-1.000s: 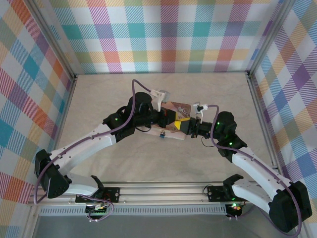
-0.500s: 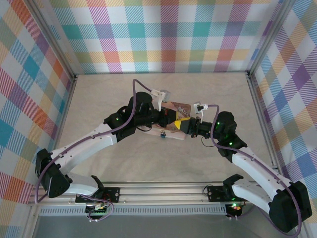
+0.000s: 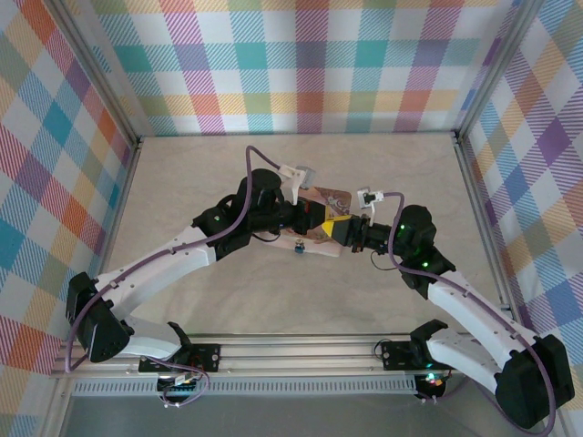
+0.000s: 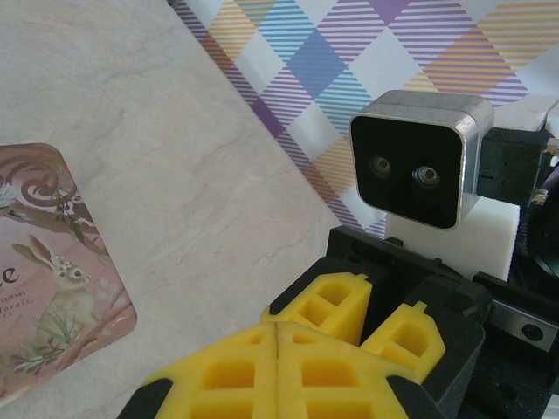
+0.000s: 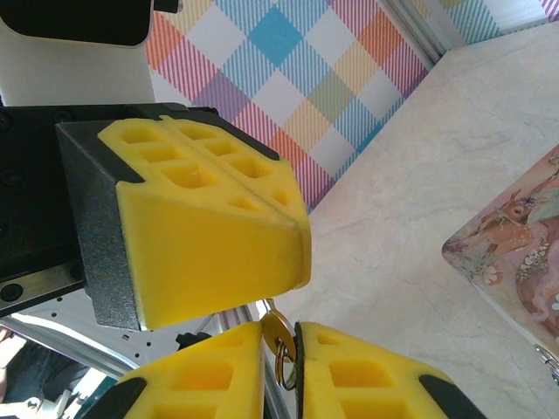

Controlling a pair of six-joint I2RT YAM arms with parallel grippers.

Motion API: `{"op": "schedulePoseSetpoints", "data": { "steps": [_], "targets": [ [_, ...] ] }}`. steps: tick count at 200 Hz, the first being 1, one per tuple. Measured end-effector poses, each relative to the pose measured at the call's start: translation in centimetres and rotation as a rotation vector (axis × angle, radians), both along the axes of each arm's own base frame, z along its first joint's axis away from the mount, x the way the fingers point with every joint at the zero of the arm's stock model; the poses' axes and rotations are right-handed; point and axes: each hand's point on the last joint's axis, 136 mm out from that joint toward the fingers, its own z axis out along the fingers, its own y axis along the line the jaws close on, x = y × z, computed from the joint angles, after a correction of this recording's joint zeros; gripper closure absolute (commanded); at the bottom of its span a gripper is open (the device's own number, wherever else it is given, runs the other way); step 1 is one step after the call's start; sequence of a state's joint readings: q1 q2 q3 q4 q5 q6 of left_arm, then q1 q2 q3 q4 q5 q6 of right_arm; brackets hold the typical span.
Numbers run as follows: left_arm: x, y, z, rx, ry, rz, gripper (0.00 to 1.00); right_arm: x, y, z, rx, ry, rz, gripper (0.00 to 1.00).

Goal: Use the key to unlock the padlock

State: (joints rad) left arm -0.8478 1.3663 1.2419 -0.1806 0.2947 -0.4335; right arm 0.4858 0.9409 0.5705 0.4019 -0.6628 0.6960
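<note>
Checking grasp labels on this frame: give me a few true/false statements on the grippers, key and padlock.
1. The right gripper pinches the key. True.
2. The left gripper holds the padlock. False: the padlock sits by the near edge of the pink tin, free of both grippers.
3. The left gripper is wide open. False: its fingers are pressed together.
4. The two grippers face each other closely above the pink tin. True.
</note>
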Motion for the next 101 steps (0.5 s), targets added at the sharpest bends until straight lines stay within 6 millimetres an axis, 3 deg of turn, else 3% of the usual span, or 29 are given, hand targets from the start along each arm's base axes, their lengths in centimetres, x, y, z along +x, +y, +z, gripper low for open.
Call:
{"op": "schedulePoseSetpoints", "data": {
  "steps": [80, 94, 101],
  "targets": [
    [0.41, 0.29, -0.31, 0.005, 0.010, 0.034, 1.00, 0.11, -0.06, -0.30, -0.008, 0.013, -0.008, 1.00],
    [0.48, 0.41, -0.33, 0.006, 0.009, 0.042, 0.93, 0.10, -0.07, -0.36, -0.009, 0.015, -0.008, 1.00],
    [0.54, 0.49, -0.33, 0.007, 0.010, 0.049, 0.82, 0.07, -0.08, -0.37, -0.011, 0.013, -0.008, 1.00]
  ]
}}
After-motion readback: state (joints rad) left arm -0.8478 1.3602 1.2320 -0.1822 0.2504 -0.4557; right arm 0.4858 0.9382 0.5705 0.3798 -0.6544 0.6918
